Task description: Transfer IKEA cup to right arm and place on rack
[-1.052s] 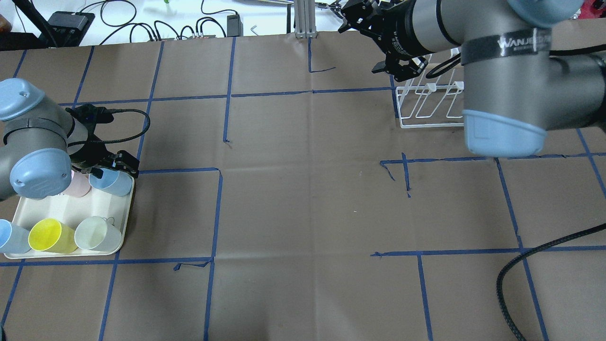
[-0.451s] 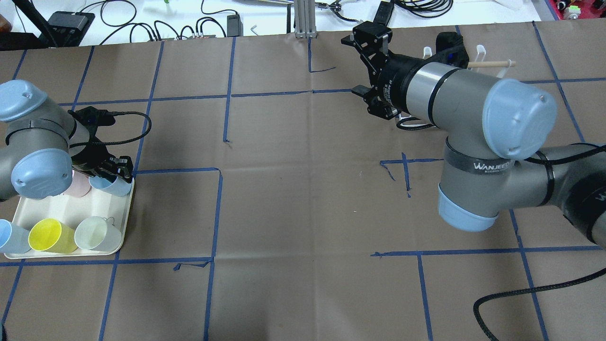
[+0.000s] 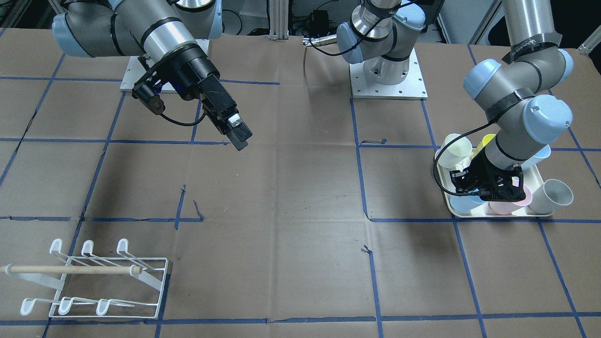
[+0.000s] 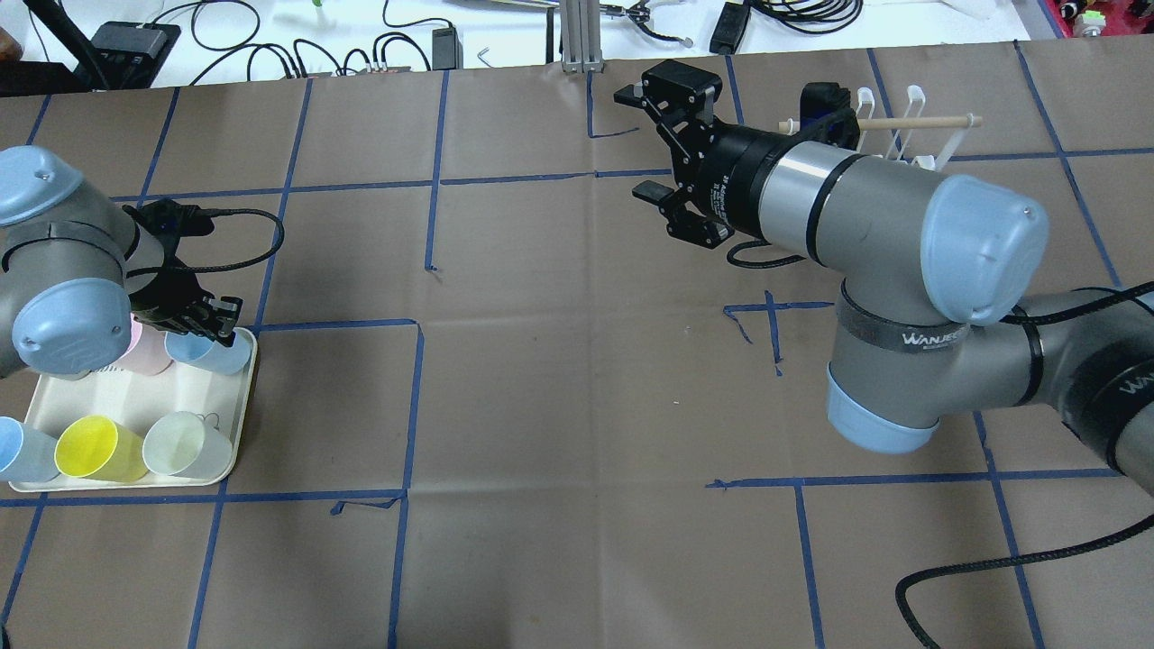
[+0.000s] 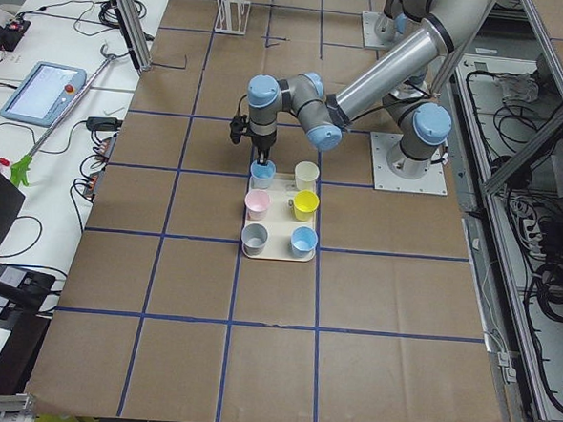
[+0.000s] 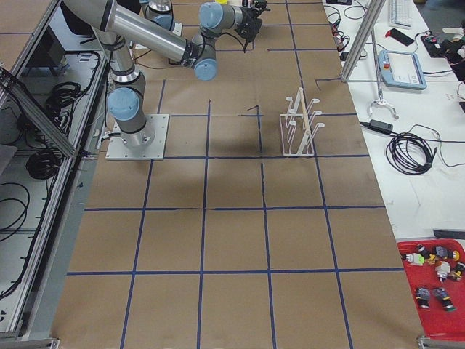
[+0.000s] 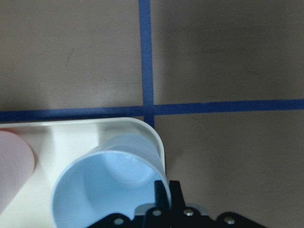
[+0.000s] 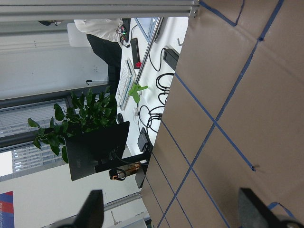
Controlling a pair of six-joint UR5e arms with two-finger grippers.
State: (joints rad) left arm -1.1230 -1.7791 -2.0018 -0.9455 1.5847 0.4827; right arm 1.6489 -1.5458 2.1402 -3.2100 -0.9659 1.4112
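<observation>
Left claw point(image 4: 221, 326) clamped on blue cup point(image 7: 104, 190) rim, we note, in tray point(image 7: 71, 137) at left edge of table point(image 4: 541, 406); right claw point(image 4: 633, 142) apart, well away.

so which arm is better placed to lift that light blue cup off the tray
Left. The left gripper is at the rim of the light blue cup in the tray corner; the right gripper hangs open far across the table.
</observation>
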